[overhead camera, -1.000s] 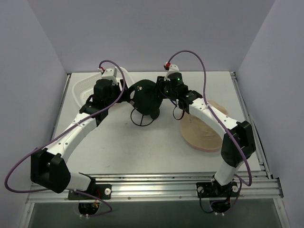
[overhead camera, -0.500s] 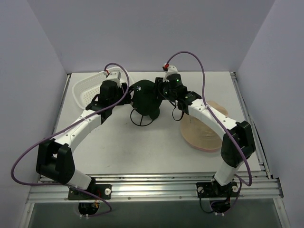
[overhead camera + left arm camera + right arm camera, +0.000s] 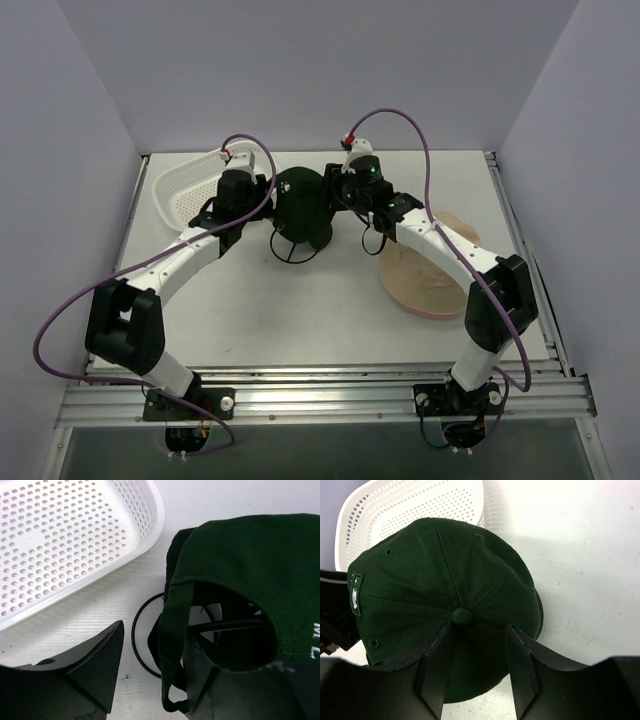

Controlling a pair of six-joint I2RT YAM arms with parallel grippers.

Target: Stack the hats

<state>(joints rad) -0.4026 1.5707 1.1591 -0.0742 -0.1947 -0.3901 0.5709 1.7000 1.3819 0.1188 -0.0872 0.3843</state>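
Flanking the green cap (image 3: pixel 303 205), both arms' fingers stand parted beside the basket (image 3: pixel 185 185).

Cap (image 3: pixel 445 595): dark green, white logo. Basket (image 3: pixel 60 540): white, perforated. Bucket hat (image 3: pixel 430 285): tan. Tabletop (image 3: pixel 320 310): white.

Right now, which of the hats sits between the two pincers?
The dark green cap, in the middle at the back of the table. The tan hat lies apart on the right, under the right arm.

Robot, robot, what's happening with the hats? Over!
Both grippers, left and right, open at green cap. Cap sits on black wire stand. Basket beside it.
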